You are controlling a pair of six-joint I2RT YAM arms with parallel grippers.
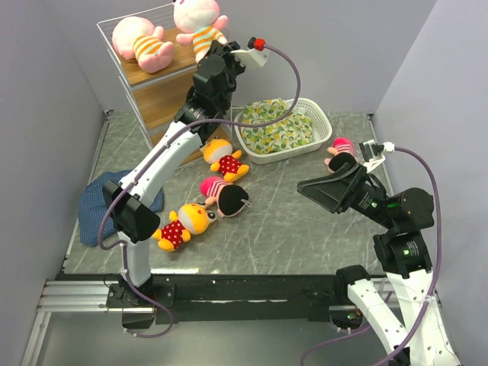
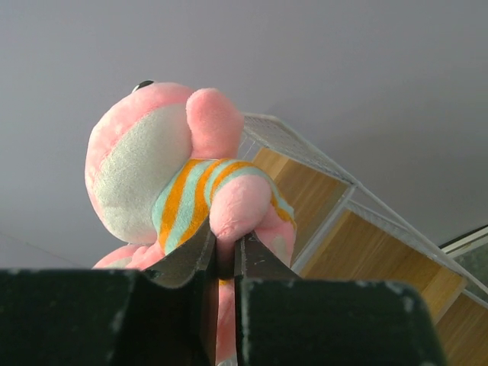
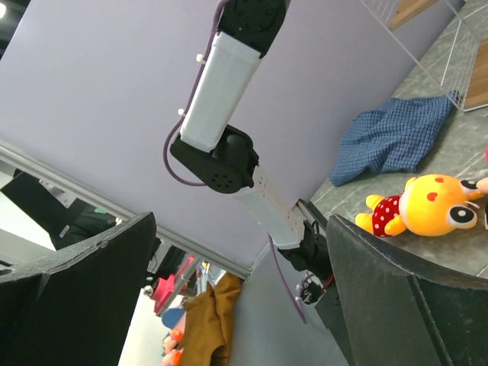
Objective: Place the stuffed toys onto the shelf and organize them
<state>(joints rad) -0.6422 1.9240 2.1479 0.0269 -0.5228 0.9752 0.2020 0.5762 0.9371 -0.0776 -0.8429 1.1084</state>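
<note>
Well, pinching a limb of the pig (image 2: 183, 175) in the left gripper (image 2: 226, 248) on top of the shelf (image 1: 160, 91), by its right edge (right gripper (image 3: 240, 297) gaping, empty). Could snag on release and tumble off.

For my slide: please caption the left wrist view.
Left pincer grips a striped-shirt pink pig, wire shelf behind.

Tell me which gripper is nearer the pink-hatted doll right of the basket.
Right. The right gripper, open, hangs just on the near side of the doll. The left gripper is far off at the shelf top, pinching the leg of a pig.
</note>
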